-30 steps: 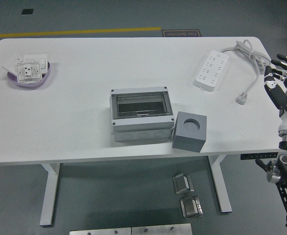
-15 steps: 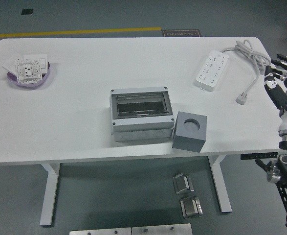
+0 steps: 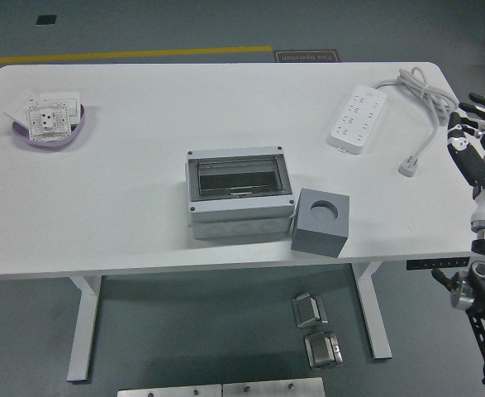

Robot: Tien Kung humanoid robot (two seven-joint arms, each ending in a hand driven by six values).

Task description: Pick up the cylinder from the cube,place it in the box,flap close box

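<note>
At the near edge of the table [image 3: 143, 149], the grey cube [image 3: 320, 222] sits just right of the box [image 3: 240, 193], touching it, and the cube's round top hole looks empty. The box's clear flap looks shut. The right hand [image 3: 472, 136] hangs off the table's right edge, fingers [image 3: 483, 102] loosely spread and holding nothing.

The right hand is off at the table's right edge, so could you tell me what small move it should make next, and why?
Probably none: keep the right hand still, as the job looks done. The hand holds nothing and hangs beyond the table's right edge, while the cube sits near the front edge, right beside the box, whose flap looks shut.
</note>
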